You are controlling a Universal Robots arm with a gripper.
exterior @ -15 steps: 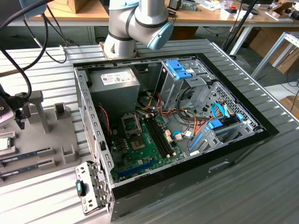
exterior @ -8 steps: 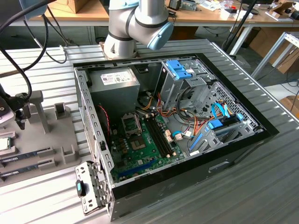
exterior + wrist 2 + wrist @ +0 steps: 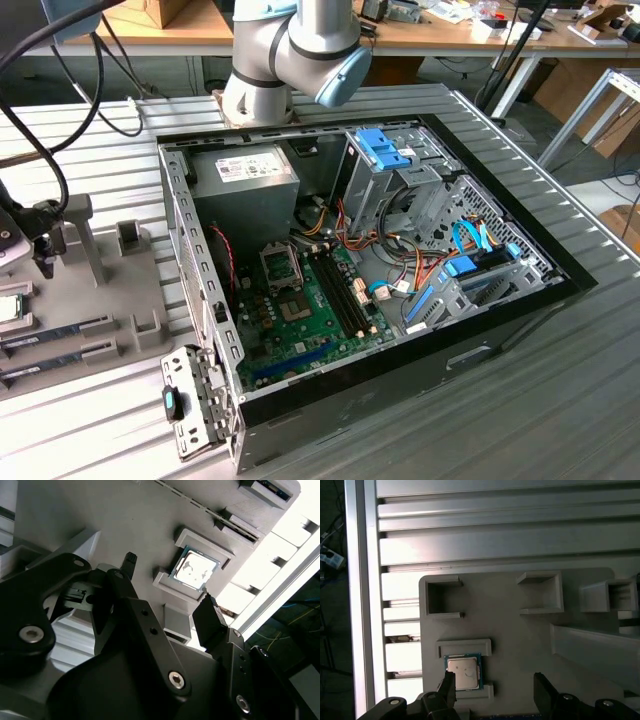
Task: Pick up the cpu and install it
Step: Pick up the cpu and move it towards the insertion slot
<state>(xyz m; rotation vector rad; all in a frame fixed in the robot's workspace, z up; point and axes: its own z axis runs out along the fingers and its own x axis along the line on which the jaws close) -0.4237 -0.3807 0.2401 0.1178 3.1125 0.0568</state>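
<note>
While jaws gape, arm (image 3: 290,45) hovers above cpu (image 3: 463,673).

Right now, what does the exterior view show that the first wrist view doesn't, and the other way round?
The exterior view shows the open computer case with its motherboard, and the arm. The first wrist view shows the open claw near the cpu, which sits in its holder, plus empty pockets. Both show the grey tray on the slatted table.
</note>
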